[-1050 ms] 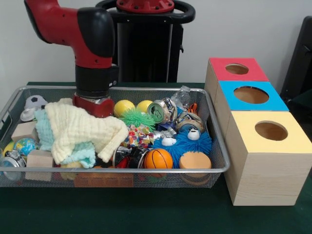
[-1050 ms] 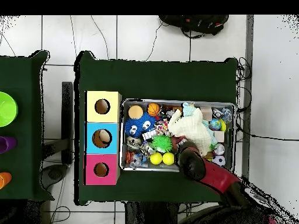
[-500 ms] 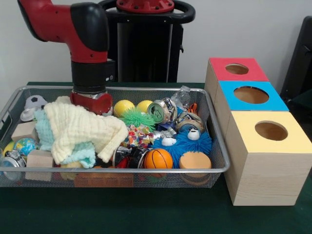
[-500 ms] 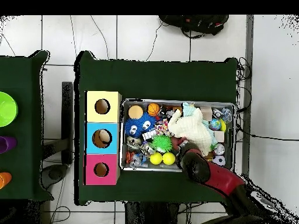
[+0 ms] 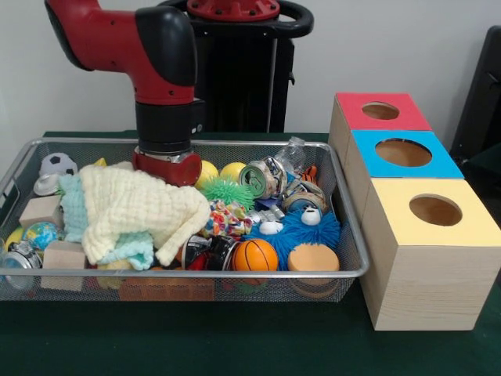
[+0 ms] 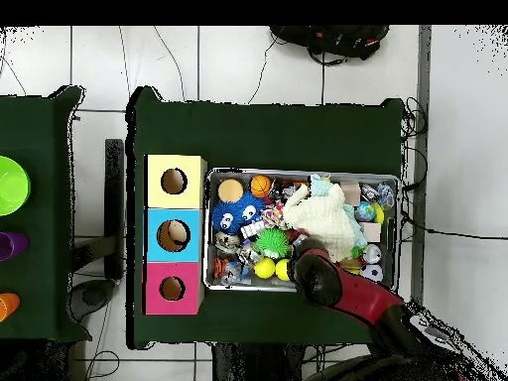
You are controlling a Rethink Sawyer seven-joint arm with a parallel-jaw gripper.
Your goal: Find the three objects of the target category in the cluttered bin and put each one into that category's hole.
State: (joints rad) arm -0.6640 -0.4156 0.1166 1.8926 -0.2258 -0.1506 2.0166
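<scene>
front view shows the red and black arm's wrist (image 5: 166, 153) lowered into the far part of the silver wire mesh bin (image 5: 344, 235), just behind the pale yellow knitted cloth (image 5: 137, 207) that lies over a mint green cloth (image 5: 129, 249). the gripper itself is hidden below the wrist and the cloth, so whether its fingers are apart or together cannot be told.

the target category is not stated. candidates in the bin include a yellow ball (image 5: 232, 170) at the far side, a small orange basketball (image 5: 255, 254) at the near rim, a crushed metal can (image 5: 258, 178) right of the wrist, a blue fuzzy toy with eyes (image 5: 301, 229) and pale wooden blocks (image 5: 64, 262) at the near left. the three wooden boxes stand right of the bin: red-topped box (image 5: 381, 112) far, blue-topped box (image 5: 401, 154) middle, yellow-topped box (image 5: 434, 210) near, each with a round hole.

risks, as judged:
- the gripper may snag the knitted cloth and drag it up with, or in place of, the object sought.
- a lifted cloth could roll the balls or bury other pieces.
- a blind grasp in this clutter may close on two items at once.

overhead view adds no legible detail. no brand, label or writing can be read on any item.
</scene>
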